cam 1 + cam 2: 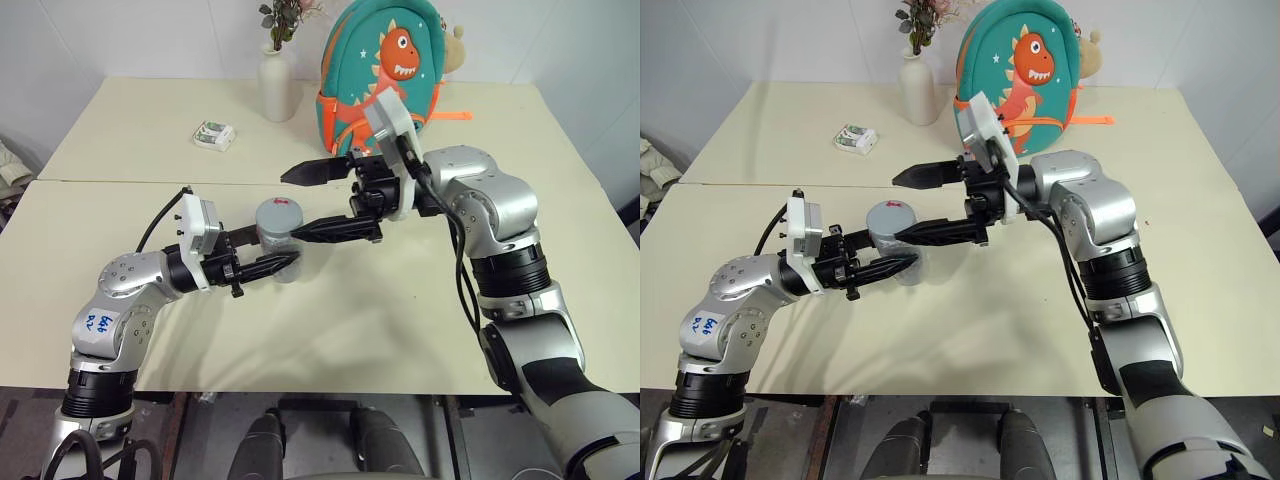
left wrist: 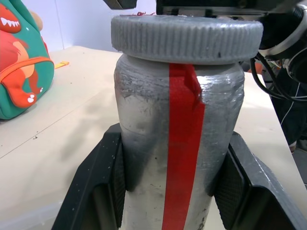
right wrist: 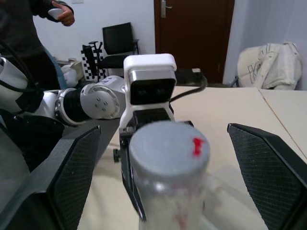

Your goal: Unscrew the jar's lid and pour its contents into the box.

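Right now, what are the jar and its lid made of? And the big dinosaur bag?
The jar looks like cloudy clear plastic with a red tape stripe. The lid seems matte grey plastic, with a ridged edge. The dinosaur bag looks like soft, smooth, padded fabric, perhaps neoprene.

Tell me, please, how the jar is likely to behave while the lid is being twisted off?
The jar looks rigid and probably light. Its smooth wall may spin inside the left pincer, which clamps only its lower body. The lid's ribbed edge should give good purchase.
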Controlling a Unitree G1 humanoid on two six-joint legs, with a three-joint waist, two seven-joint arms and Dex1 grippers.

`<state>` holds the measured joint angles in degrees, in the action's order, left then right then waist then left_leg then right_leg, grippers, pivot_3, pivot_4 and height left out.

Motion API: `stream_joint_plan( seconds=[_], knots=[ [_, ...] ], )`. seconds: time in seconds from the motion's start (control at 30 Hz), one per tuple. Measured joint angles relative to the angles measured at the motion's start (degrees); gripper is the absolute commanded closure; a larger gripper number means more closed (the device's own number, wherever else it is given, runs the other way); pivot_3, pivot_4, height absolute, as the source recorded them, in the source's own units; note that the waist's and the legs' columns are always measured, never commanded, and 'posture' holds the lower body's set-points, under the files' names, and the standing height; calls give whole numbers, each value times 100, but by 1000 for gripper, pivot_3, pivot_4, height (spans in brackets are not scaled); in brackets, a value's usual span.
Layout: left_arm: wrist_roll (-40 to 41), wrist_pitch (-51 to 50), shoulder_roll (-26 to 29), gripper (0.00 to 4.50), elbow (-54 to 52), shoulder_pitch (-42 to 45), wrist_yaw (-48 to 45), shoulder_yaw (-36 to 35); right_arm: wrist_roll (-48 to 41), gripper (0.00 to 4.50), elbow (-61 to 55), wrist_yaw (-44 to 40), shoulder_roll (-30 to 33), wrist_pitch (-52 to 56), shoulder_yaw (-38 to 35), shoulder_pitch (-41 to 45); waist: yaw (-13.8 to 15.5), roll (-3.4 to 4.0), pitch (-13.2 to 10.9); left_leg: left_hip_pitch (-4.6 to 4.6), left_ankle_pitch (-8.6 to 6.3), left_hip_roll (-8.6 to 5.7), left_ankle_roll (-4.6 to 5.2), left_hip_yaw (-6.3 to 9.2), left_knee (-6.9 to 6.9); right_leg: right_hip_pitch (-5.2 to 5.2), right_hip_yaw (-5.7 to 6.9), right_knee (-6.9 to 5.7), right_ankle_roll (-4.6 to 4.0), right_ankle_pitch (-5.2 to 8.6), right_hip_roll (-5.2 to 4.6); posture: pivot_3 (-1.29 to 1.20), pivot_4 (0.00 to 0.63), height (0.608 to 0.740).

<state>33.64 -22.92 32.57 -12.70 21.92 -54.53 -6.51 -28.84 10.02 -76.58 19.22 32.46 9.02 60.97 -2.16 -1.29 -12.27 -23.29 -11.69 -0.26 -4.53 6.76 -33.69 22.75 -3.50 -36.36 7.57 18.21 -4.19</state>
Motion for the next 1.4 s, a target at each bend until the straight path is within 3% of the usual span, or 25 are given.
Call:
stream_joint_plan(
  seconds=[0.43, 1.4],
  knots=[
    [0, -1, -30, 2506, 1, 1, 12, 11, 288, 49, 242, 422, -393, -88, 193, 216, 10, 0, 0, 0, 0, 0, 0, 0, 0, 1, 0, -3, 0, 0, 0, 0, 150, 740],
    [-11, 28, -24, 2506, 165, 33, 46, 39, 355, 49, 1234, -275, 259, -491, -74, 325, -10, 0, 0, 1, 0, 0, 0, 0, 2, 1, 0, -3, -1, 0, 1, 0, 150, 740]
  ],
)
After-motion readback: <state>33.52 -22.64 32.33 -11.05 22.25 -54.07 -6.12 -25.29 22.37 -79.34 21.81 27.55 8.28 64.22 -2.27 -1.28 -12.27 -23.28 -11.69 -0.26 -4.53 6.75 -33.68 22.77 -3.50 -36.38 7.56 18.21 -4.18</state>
